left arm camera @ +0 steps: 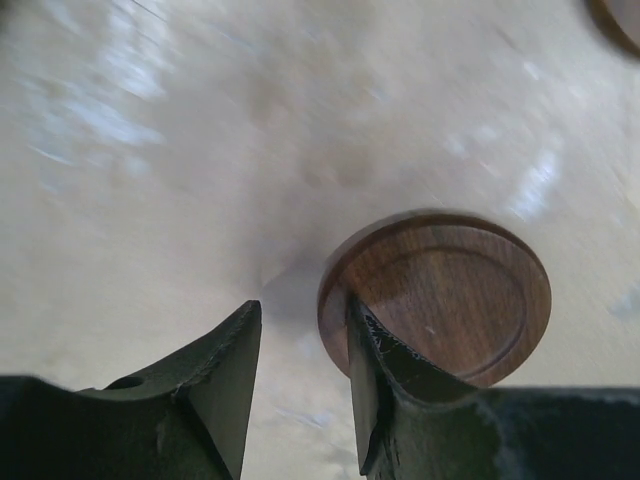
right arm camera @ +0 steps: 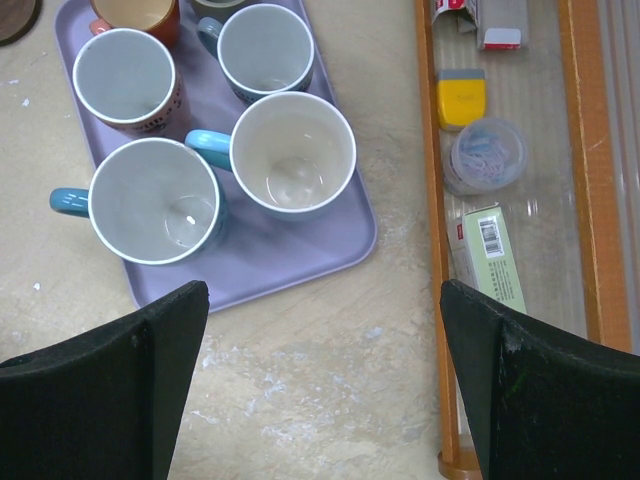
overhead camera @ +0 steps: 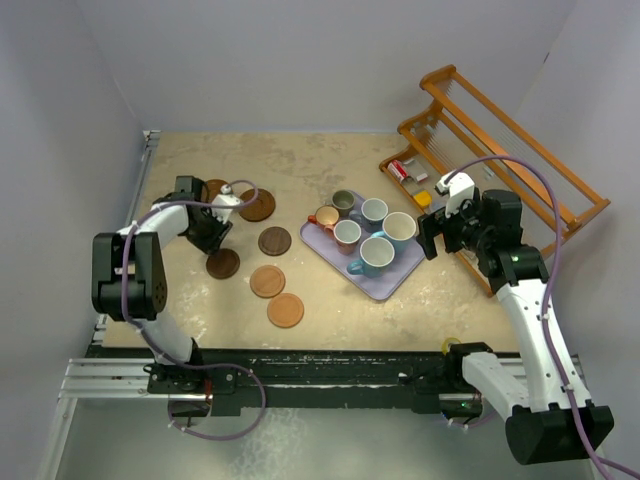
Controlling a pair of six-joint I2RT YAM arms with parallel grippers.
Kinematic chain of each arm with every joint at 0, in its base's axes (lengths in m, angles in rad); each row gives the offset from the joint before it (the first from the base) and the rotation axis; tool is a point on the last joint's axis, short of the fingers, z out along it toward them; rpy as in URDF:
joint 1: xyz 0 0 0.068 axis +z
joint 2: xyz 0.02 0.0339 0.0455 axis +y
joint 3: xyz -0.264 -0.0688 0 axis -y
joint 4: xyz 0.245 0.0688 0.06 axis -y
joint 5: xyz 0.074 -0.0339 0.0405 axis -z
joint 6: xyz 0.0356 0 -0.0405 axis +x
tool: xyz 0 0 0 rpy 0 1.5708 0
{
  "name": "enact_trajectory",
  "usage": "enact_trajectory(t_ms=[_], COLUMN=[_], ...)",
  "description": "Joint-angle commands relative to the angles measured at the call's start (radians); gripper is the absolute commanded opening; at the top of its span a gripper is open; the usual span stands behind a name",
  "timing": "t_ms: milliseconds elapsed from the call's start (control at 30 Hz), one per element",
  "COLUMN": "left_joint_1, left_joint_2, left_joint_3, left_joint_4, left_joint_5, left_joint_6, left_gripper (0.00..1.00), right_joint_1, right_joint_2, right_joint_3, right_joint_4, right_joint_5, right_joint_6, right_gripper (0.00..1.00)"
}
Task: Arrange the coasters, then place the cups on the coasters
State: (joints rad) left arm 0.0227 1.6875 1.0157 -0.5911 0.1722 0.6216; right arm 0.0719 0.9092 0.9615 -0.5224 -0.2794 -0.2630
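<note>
Several brown coasters lie on the left half of the table, among them a large dark one [overhead camera: 257, 205], one [overhead camera: 275, 241] and two orange-brown ones [overhead camera: 267, 281] [overhead camera: 285, 310]. My left gripper [overhead camera: 205, 235] [left arm camera: 303, 305] is low over the table, jaws narrowed but apart. Its right finger [left arm camera: 385, 375] overlaps the near left rim of a dark coaster [left arm camera: 440, 295] [overhead camera: 222, 264]; bare table shows in the gap. The cups stand on the lavender tray [overhead camera: 390, 280] [right arm camera: 300, 250]: two light blue [right arm camera: 155, 200] [right arm camera: 293, 153], pinkish-red [right arm camera: 125, 80], grey-blue [right arm camera: 265, 50], grey-green, orange. My right gripper [overhead camera: 435, 240] [right arm camera: 322, 290] hangs open beside the tray.
An orange wooden rack [overhead camera: 500, 130] stands along the right side, its rail [right arm camera: 430, 200] close to my right gripper. It holds a yellow piece [right arm camera: 460, 97], a clear round tub [right arm camera: 485, 155] and a green box [right arm camera: 490, 255]. Another coaster's edge [left arm camera: 620, 20] shows in the left wrist view.
</note>
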Motion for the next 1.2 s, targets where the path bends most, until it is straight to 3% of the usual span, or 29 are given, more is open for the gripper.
enact_trajectory(t_ms=[0,233,533,767,933,1167], left_joint_1=[0.033,0.070,0.069,0.062,-0.003,-0.133], left_joint_2=[0.166,0.270,0.263,0.164,0.089,0.107], left_joint_3=[0.088,0.224,0.276,0.332,0.332,0.354], left_joint_4=[0.188,0.173,0.138,0.050,0.043,0.077], left_joint_5=[-0.112,-0.170,-0.174,-0.006,0.090,0.058], left_joint_6=[-0.045,-0.063,-0.074,-0.158,-0.203,-0.215], left_gripper=[0.36,0.35,0.36,0.46,0.52,0.55], right_joint_1=[0.002,0.002,0.002,0.002,0.001,0.002], right_joint_2=[0.000,0.005,0.007,0.004,0.001,-0.001], right_joint_3=[0.008,0.008,0.008,0.008,0.009,0.008], right_joint_4=[0.009,0.010,0.010,0.009,0.008,0.009], right_joint_5=[-0.007,-0.003,-0.004,-0.006,-0.007,-0.007], right_joint_6=[-0.015,-0.016,-0.018,-0.016,-0.015,-0.015], right_gripper=[1.00,1.00,1.00,1.00,1.00,1.00])
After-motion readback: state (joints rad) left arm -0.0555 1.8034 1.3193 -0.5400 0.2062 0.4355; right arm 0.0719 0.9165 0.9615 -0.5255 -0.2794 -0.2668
